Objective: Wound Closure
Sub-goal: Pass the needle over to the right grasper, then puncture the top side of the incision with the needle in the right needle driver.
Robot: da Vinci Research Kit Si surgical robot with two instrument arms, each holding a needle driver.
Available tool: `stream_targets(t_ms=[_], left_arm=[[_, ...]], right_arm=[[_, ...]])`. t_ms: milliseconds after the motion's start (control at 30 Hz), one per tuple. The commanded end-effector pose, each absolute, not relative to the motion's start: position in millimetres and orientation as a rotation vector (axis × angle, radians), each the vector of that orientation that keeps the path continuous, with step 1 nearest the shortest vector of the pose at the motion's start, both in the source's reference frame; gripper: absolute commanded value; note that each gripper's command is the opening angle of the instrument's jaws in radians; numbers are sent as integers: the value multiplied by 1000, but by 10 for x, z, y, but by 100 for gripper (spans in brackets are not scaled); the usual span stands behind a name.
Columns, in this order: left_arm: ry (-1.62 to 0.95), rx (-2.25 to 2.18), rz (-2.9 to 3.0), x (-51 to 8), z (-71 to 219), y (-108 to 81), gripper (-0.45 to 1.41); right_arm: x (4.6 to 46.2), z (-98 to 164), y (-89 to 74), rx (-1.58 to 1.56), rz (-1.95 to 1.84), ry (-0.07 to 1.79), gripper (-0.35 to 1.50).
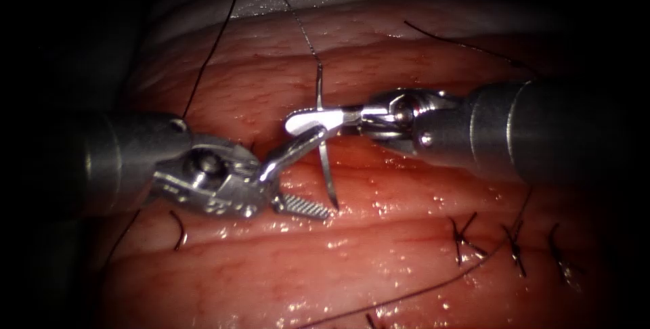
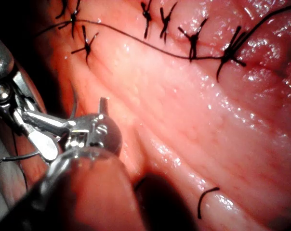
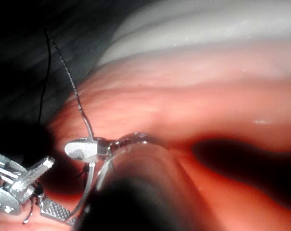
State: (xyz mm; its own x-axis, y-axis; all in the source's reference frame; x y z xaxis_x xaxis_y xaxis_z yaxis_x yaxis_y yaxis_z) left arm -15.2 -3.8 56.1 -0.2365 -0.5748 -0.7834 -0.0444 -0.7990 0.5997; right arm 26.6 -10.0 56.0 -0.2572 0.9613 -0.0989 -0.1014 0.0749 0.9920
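The left tool (image 1: 298, 180) stands with its fingers spread wide and empty around the needle's lower stretch. Just past it the right tool (image 1: 318, 120) pinches the needle (image 1: 325, 160) near its thread end, clear above the tissue (image 1: 379, 234), so I'd judge a handover in progress. Thread (image 1: 217, 38) trails away beyond.

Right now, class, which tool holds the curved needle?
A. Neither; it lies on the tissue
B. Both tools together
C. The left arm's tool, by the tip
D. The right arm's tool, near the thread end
D. The right arm's tool has its jaws shut on the needle near its thread end, above the tissue, while the left arm's tool stands open beside it, holding nothing.
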Motion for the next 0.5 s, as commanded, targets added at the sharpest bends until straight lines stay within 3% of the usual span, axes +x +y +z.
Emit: stream_targets(t_ms=[33,167,200,233,267,300,400,433,500], left_arm=[[-725,1692,-2106,-154,566,-39,101],[-655,1739,-2200,-140,571,-50,84],[-637,1742,-2245,-137,576,-51,56],[-637,1742,-2245,-137,576,-51,56],[-618,1753,-2281,-135,580,-52,39],[-603,1743,-2360,-135,591,-55,-1],[-592,1723,-2424,-137,601,-56,-5],[-580,1718,-2482,-140,612,-55,-28],[-575,1696,-2538,-142,622,-56,-32]], right_arm=[[270,571,-93,899,1369,1387,-35],[263,590,-75,708,1324,1433,-35],[261,597,-70,650,1285,1444,-35],[261,597,-70,650,1285,1444,-35],[261,601,-69,597,1244,1454,-35],[259,610,-63,471,1143,1471,-35],[257,616,-59,379,1064,1476,-35],[257,620,-57,366,1027,1489,-35],[256,624,-55,302,950,1504,-35]])
